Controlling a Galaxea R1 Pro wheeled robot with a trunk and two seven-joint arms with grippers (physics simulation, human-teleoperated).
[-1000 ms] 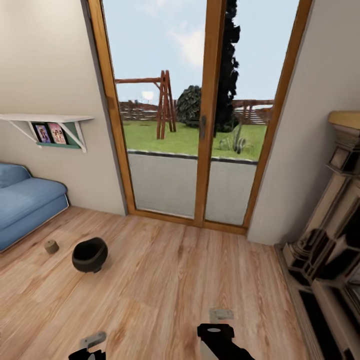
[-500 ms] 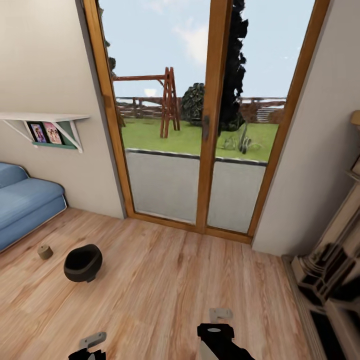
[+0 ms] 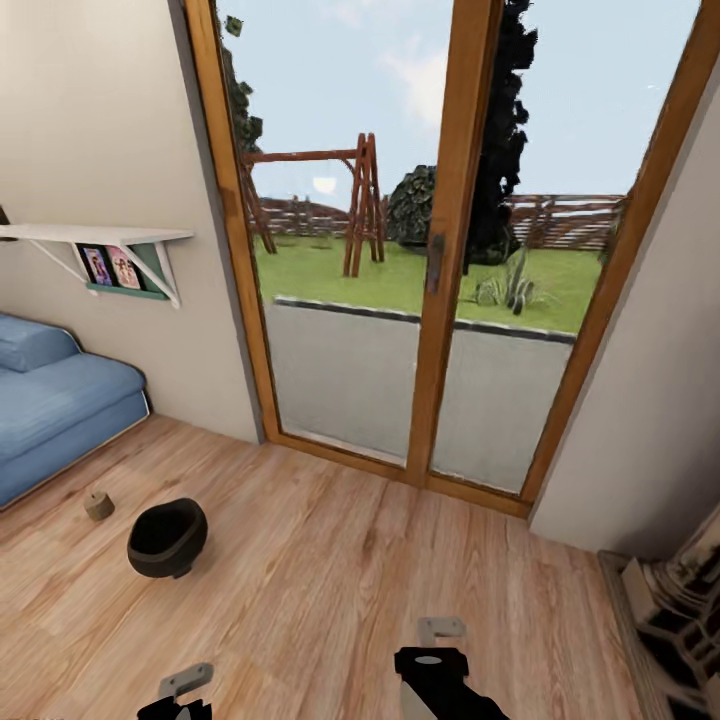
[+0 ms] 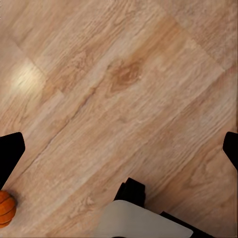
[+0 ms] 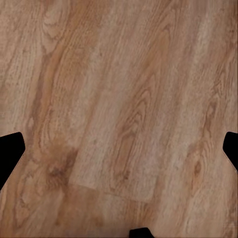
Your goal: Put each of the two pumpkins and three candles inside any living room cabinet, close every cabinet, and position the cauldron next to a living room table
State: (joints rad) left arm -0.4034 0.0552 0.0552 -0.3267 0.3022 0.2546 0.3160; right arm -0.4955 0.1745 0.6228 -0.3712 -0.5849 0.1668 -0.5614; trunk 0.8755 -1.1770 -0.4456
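The black cauldron (image 3: 167, 538) stands on the wooden floor at the left of the head view, tipped a little, its mouth showing. Just beyond it, one small beige candle (image 3: 99, 505) rests on the floor near the sofa. An orange pumpkin (image 4: 6, 208) lies on the floor at the edge of the left wrist view, beside one fingertip. My left gripper (image 4: 119, 153) is open over bare floor with nothing in it. My right gripper (image 5: 119, 151) is also open over bare floor. Both grippers, left (image 3: 187, 686) and right (image 3: 441, 632), hang low at the head view's bottom edge.
A blue sofa (image 3: 50, 410) fills the left side under a white wall shelf (image 3: 100, 240). A tall wood-framed glass door (image 3: 440, 300) is straight ahead. An ornate pale fireplace surround (image 3: 680, 610) juts in at the lower right. Part of my own body (image 4: 144, 218) shows below the left gripper.
The whole head view has swung left, so the door and fireplace surround slid right. Cauldron and candle lie as before. Both arms keep their pose.
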